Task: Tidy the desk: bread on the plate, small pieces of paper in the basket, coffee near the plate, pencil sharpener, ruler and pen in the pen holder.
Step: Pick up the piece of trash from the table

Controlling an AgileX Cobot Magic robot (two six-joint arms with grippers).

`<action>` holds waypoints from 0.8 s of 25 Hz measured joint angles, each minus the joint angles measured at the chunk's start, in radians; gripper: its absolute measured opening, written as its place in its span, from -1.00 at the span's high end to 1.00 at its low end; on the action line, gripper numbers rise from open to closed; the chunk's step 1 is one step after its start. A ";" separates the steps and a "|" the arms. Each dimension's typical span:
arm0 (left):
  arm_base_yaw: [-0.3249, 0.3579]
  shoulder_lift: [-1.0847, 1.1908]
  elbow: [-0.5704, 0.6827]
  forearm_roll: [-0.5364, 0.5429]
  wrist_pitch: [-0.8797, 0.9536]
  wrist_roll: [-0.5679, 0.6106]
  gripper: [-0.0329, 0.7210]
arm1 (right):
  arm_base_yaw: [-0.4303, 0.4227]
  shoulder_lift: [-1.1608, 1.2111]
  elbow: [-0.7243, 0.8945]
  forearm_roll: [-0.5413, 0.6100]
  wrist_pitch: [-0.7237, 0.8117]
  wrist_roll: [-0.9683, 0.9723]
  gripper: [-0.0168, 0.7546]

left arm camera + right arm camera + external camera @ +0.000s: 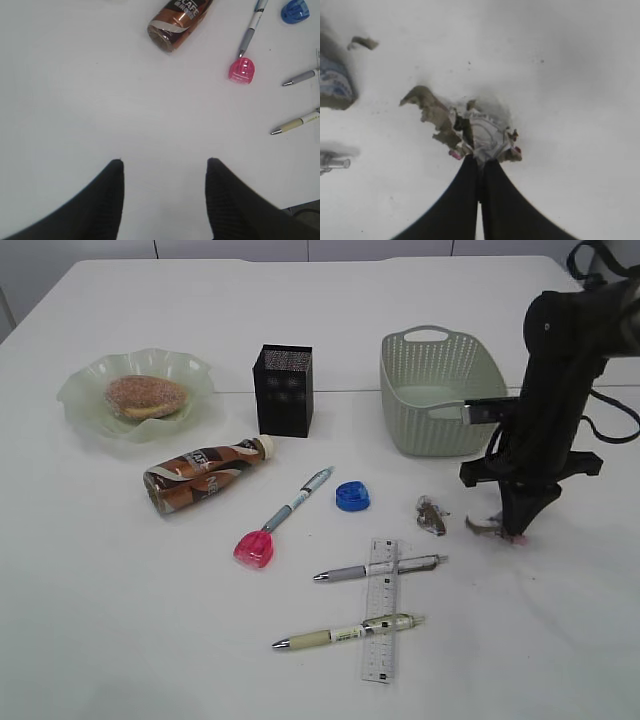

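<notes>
- The right fingers (481,162) are pressed together at the bench (120,640), pinched on the edge of a crumpled paper scrap (470,132) at the right of the scene, near side of the basket (440,390).
- A second paper scrap (431,515) lies on the bench just left of the held one, apart from it.
- The left fingers (162,200) stand about half open over bare bench at the near left, holding nothing.
- The bread (146,396) sits in the plate (80,400) at the far left.
- The coffee (205,473) lies on its side near the plate, cap pointing right toward the pen holder (283,390), which stands upright at the far middle.
- The basket stands at the far right, to the right of the pen holder; it looks empty from here.
- A pink pencil sharpener (254,549) lies near the middle, touching the tip of a blue-and-white pen (297,502) that slants away to the far right.
- A blue pencil sharpener (352,496) lies just right of that pen.
- The ruler (380,608) lies lengthwise near to far at the near middle.
- A grey pen (380,568) crosses its far end, and a cream pen (345,632) crosses it nearer.
</notes>
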State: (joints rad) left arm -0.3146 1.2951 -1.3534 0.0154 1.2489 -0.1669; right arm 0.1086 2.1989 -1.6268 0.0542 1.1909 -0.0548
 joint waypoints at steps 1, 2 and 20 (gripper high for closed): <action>0.000 0.000 0.000 0.000 0.000 0.000 -0.11 | 0.000 0.000 -0.012 0.005 0.004 0.000 1.00; 0.000 0.000 0.000 0.000 0.000 0.000 -0.10 | 0.000 0.000 -0.021 0.013 0.006 0.002 1.00; 0.000 0.000 0.000 -0.015 0.002 0.000 -0.07 | 0.000 -0.145 -0.154 0.052 0.029 0.074 1.00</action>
State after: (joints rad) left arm -0.3146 1.2951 -1.3534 0.0000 1.2507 -0.1669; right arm 0.1086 2.0539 -1.7804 0.1065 1.2196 0.0194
